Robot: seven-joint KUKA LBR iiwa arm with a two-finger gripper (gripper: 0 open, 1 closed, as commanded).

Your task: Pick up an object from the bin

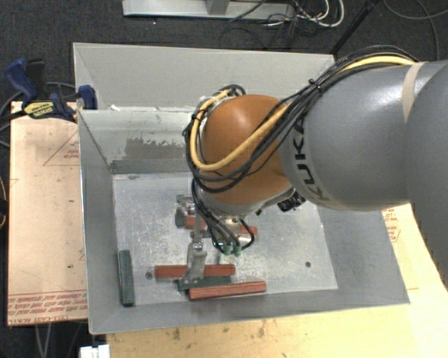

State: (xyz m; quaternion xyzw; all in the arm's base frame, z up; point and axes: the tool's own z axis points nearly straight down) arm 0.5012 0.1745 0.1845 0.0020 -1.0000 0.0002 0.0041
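Although the pincer (193,273) sits low at the upper reddish-brown bar (168,272), beside the lower reddish-brown bar (231,290) near the front wall, nothing looks lifted yet. Whether it is open or gripping cannot be told. A dark bar (125,277) lies left on the scuffed grey bin (142,222). Cables (313,2) cross dark carpet (30,21) behind.

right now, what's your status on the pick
Gripper down over upper red bar, front of bin. Bar flat on floor. Second red bar close beside it. Grey bar apart, left.
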